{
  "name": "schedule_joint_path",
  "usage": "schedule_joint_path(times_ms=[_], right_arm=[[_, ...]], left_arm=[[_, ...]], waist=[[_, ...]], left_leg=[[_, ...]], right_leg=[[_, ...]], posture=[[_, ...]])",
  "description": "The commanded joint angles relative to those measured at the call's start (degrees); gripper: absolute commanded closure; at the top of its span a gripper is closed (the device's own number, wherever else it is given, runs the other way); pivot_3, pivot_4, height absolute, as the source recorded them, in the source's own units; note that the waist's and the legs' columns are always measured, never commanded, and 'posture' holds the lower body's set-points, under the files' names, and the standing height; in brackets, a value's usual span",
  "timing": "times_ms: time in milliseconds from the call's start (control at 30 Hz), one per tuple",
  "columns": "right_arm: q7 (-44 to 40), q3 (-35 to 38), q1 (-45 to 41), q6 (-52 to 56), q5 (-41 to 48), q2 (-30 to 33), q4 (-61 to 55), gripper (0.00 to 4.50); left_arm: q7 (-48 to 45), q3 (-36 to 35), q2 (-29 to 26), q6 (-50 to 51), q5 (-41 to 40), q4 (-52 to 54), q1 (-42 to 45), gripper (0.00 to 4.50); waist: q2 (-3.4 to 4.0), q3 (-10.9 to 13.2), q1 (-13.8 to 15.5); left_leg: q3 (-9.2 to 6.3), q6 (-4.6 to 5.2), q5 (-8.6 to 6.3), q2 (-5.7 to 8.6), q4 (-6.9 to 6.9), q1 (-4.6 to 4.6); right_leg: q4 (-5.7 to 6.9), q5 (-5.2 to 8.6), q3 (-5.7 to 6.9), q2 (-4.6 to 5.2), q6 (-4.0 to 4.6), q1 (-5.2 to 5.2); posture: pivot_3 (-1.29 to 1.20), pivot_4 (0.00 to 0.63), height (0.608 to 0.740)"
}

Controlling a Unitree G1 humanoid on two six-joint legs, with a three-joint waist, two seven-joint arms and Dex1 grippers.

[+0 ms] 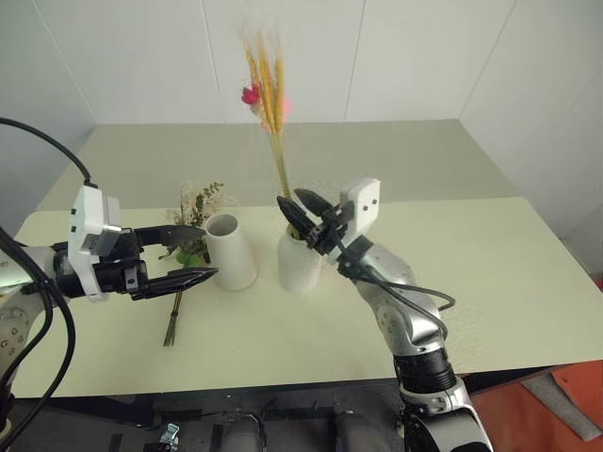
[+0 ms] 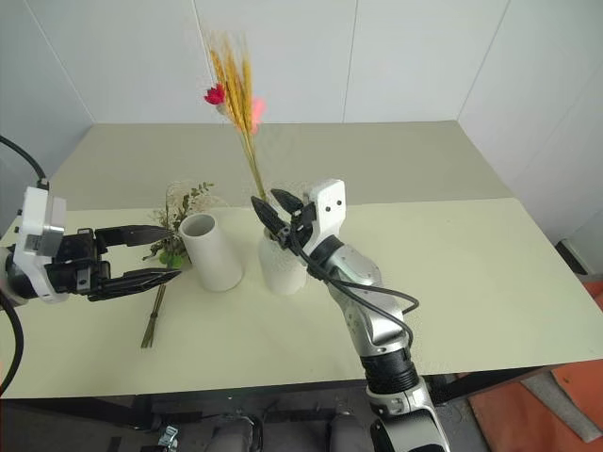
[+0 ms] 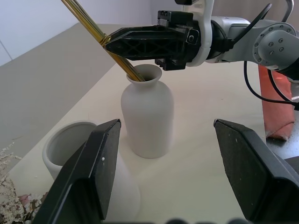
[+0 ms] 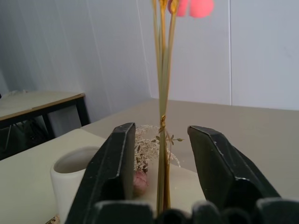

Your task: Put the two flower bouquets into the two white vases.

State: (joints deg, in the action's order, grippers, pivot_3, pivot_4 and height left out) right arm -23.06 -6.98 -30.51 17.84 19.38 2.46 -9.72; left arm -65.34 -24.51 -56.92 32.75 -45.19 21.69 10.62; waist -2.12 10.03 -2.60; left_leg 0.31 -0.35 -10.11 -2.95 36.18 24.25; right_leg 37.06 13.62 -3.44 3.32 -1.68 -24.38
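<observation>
The bottle-shaped white vase (image 1: 300, 264) stands upright on the pale green table (image 1: 509, 282) and holds the wheat bouquet (image 1: 268, 94). The stalks rise from the vase's narrow neck, leaning slightly, with golden heads and small red and pink blooms at the top.

The right gripper (image 1: 303, 217) is at the neck of this vase. Its fingers stand apart on either side of the stalks, which pass between them; the right wrist view shows a gap on both sides.

Just beside this vase stands the cone-shaped white vase (image 1: 230, 250), wide mouth up and with nothing in it. Beyond the cone vase from the bottle vase, the rose bouquet (image 1: 193, 226) lies on the table.

The left gripper (image 1: 193, 252) hovers above that bouquet, fingers apart and holding nothing.
</observation>
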Motion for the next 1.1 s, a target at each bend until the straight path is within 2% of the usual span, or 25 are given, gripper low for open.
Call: schedule_joint_path(times_ms=[33, 133, 367, 533, 700, 833, 967, 1100], right_arm=[[-1.87, 4.24, 1.07, 0.25, 3.22, 3.46, -6.63, 0.99], [-3.36, 6.24, 2.12, 1.91, 5.17, 7.26, -8.99, 0.03], [-11.91, 10.99, 3.50, 10.90, 12.91, 20.56, -12.01, 0.03], [-24.20, 14.60, 3.15, 17.04, 21.65, 33.23, -13.43, 0.03], [-33.03, 14.76, 1.73, 18.48, 25.28, 40.39, -11.91, 0.03], [-38.80, 13.19, 0.78, 16.37, 23.91, 43.11, -10.52, 0.03], [-40.32, 12.75, -0.06, 15.86, 23.53, 43.31, -10.11, 0.03], [-40.21, 13.03, -1.51, 15.89, 24.16, 42.58, -11.24, 0.03]], left_arm=[[-0.25, -0.82, -0.97, -0.04, -0.48, 0.41, 0.48, 1.04], [-0.23, -0.85, -0.91, 0.00, -0.42, 0.43, 0.22, 1.04], [3.32, -1.53, -2.34, 3.52, 0.70, 1.39, -1.24, 1.04], [10.49, -3.93, -10.50, 16.29, 4.44, 2.59, -5.82, 1.04], [16.98, -5.13, -13.22, 26.19, 5.89, 3.22, -7.26, 1.04], [21.32, 0.09, -14.13, 32.97, 6.10, 4.64, -5.34, 1.04], [25.28, 6.33, -13.18, 36.22, 7.48, 4.40, -2.43, 1.04], [31.21, 17.25, -8.42, 40.65, 11.09, -0.11, 7.21, 1.04]], waist=[[0.00, 0.00, 0.14], [0.00, 0.00, 0.15], [-0.02, 0.01, 0.05], [-0.05, 0.04, 0.04], [-0.06, 0.05, 0.07], [-0.09, 0.06, 0.20], [-0.11, 0.07, 0.35], [-0.14, 0.09, 0.85]], left_leg=[[0.00, 0.00, 0.00, 0.00, 0.00, 0.00], [0.00, 0.00, 0.00, 0.00, 0.00, 0.01], [0.01, 0.00, 0.00, 0.00, -0.01, -0.05], [0.01, 0.00, 0.00, 0.00, -0.02, -0.06], [0.01, 0.01, 0.00, -0.01, -0.05, -0.14], [0.01, 0.00, -0.01, 0.00, -0.04, -0.13], [0.02, 0.00, -0.01, 0.02, -0.05, -0.07], [0.01, 0.00, 0.00, 0.05, 0.01, -0.09]], right_leg=[[0.00, 0.00, 0.00, 0.00, 0.00, 0.00], [-0.02, 0.00, 0.00, 0.01, -0.01, 0.01], [-0.03, 0.02, -0.01, 0.00, 0.00, 0.04], [-0.04, 0.18, -0.02, 0.00, -0.27, 0.04], [-0.05, 0.26, -0.02, 0.00, -0.34, 0.08], [-0.07, 0.28, -0.02, 0.01, -0.35, 0.10], [-0.09, 0.24, -0.02, 0.02, -0.30, 0.06], [-0.05, 0.23, -0.02, 0.01, -0.30, 0.08]], posture=[[0.00, 0.150, 0.740], [0.00, 0.150, 0.740], [0.00, 0.150, 0.740], [0.00, 0.150, 0.740], [0.00, 0.150, 0.740], [0.00, 0.150, 0.740], [0.00, 0.150, 0.740], [0.00, 0.150, 0.740]])
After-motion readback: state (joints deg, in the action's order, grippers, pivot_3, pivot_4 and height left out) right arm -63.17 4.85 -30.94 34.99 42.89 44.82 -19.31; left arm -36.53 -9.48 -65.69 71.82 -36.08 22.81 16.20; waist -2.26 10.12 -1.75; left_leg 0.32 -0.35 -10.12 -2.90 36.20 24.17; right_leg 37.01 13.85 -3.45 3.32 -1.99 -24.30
